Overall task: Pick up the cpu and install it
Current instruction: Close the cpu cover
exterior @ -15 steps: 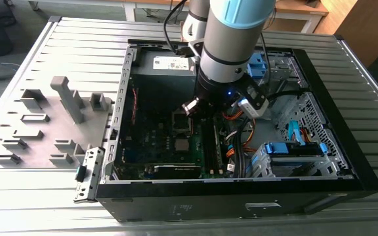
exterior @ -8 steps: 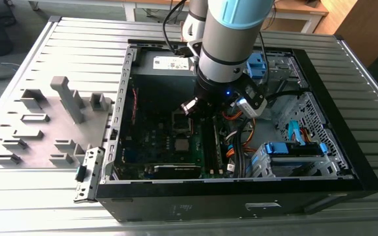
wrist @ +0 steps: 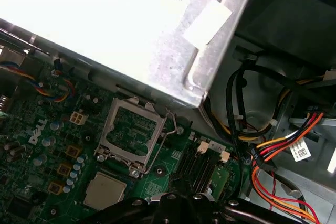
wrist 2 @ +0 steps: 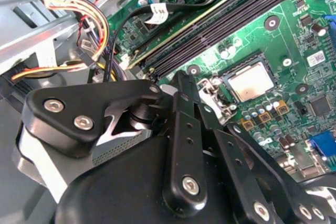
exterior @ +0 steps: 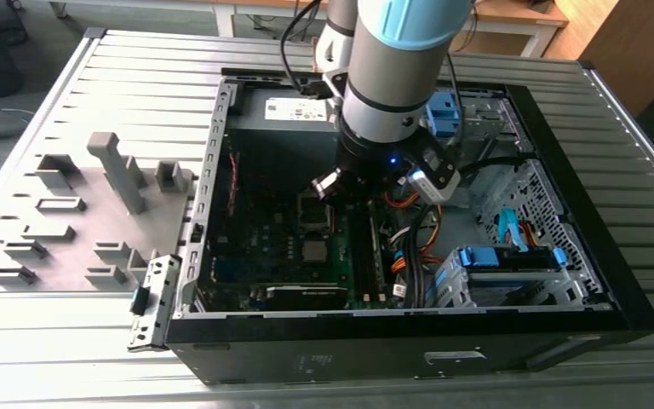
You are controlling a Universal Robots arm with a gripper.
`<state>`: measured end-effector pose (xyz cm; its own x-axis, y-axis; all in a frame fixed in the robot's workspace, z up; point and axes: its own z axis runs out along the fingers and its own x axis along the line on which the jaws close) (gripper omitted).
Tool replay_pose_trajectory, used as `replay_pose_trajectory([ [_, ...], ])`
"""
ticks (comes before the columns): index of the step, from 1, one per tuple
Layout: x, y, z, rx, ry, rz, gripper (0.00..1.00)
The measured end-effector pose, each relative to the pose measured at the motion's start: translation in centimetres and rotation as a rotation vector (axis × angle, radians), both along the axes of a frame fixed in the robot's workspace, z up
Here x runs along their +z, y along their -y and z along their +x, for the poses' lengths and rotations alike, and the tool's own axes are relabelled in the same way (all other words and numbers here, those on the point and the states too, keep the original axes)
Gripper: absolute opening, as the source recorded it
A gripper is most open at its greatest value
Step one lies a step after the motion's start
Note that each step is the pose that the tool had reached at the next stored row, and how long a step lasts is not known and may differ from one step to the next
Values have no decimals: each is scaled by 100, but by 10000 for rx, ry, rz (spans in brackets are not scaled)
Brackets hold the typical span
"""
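We see several labels here. In the first wrist view the grey metal power-supply box (wrist: 105,30) carries dark round symbols on its pale face and a blank white sticker (wrist: 207,22) near its edge. A small white tag with fine print (wrist: 300,153) hangs on the orange and red wires (wrist: 278,148). White letters (wrist: 39,132) are printed on the green motherboard (wrist: 58,171). In the second wrist view another white tag (wrist 2: 156,13) is wrapped around a black cable, too small for us to read. The cpu (wrist 2: 251,84), a small thin square chip with a dull tan-grey metallic face, lies flat in its socket on the motherboard. It lies near the long black memory slots (wrist 2: 220,30). In the first wrist view the silver metal retaining frame (wrist: 134,135) is swung open just beside the cpu (wrist: 105,190), so the face of the chip is uncovered. The black claw (wrist 2: 182,93) hangs above the board, apart from the cpu, and it is shut. In the exterior view the arm reaches down into the open black computer case (exterior: 633,281). The case lies on a ribbed metal worktop (exterior: 100,358), with grey blocky plastic fixtures (exterior: 77,213) at the exterior view's left.
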<state>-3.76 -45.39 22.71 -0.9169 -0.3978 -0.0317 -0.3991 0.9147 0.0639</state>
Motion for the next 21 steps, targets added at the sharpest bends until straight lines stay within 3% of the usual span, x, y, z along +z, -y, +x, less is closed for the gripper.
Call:
replay_pose_trajectory([
  [11,-31,-25,-13,0,0,3,11],
  [17,-44,-95,-24,0,0,1,11],
  [21,-66,-120,-62,0,1,2,11],
])
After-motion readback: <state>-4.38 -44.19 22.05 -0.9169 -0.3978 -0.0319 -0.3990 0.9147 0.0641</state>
